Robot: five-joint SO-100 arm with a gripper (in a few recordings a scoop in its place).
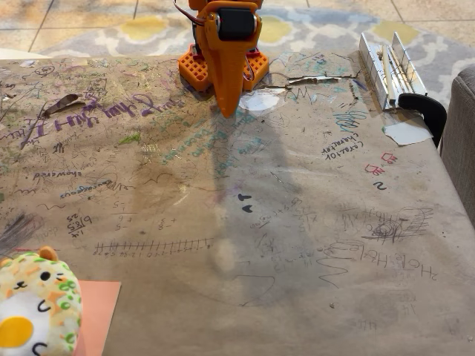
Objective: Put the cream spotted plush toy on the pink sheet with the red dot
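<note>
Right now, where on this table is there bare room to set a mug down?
The wide middle is free, between the orange arm at the far edge and the cream spotted plush toy at the near left. It's crowded there, where the plush overlaps the pink sheet.

In the fixed view, the plush toy (33,305) sits on the sheet (96,311), bottom left; the tool (228,104) hangs far behind.

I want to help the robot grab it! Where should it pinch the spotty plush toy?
Probably across the cream spotted plush toy's round upper body, just below its little orange ears, coming down from above. It sits face-up at the fixed view's bottom left, partly over the pink sheet, and looks soft enough for the fingers to squeeze.
</note>
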